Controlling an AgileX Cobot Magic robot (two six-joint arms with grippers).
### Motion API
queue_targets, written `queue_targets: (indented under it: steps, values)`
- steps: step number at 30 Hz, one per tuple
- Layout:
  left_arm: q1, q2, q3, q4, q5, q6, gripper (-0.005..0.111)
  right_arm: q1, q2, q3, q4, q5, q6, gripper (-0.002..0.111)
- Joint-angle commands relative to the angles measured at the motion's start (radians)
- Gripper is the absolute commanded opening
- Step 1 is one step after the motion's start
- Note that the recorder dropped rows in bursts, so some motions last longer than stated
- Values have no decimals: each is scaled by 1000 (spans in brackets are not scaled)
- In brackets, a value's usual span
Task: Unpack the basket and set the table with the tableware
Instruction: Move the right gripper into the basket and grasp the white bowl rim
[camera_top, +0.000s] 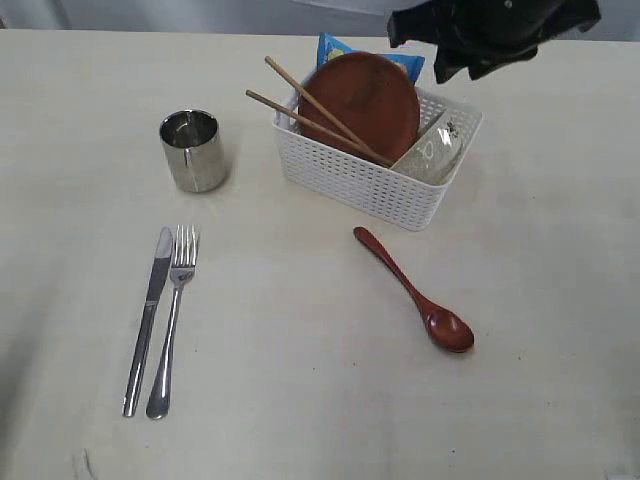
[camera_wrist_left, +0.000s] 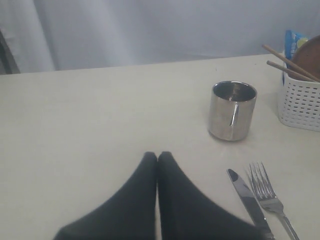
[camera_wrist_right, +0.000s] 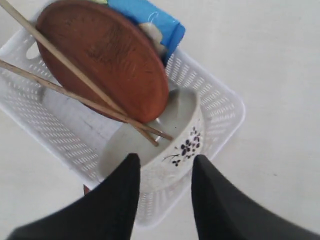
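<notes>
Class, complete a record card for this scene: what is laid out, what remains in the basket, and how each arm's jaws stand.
Laid on table: steel cup, knife, fork, wooden spoon
In basket: brown plate, chopsticks, white bowl, blue packet
Left jaws: shut, holding nothing, well away from the cup
Right jaws: open, above the bowl, holding nothing

The basket holds plate, chopsticks and bowl; the spoon lies just beside it.
</notes>
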Motion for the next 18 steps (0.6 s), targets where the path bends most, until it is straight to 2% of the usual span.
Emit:
queue_targets:
  steps: [1, 6, 9, 11, 14, 18]
  values:
    - [-8, -2, 2, -2, -9, -4, 0, 4, 82, -173, -49, 296, -19, 34]
    - [-8, -2, 2, -2, -9, -4, 0, 2, 175, -293, 7, 324, 9, 35]
    - [-8, -2, 2, -2, -9, -4, 0, 18, 215, -337, 81, 324, 17, 44]
    - [-8, -2, 2, -2, -9, -4, 0, 32, 236, -346, 63, 324, 20, 49]
    - [-8, -2, 2, -2, -9, -4, 0, 43, 258, -346, -16, 324, 106, 49]
    - [-8, -2, 2, -2, -9, -4, 0, 43, 282, -346, -27, 324, 124, 49]
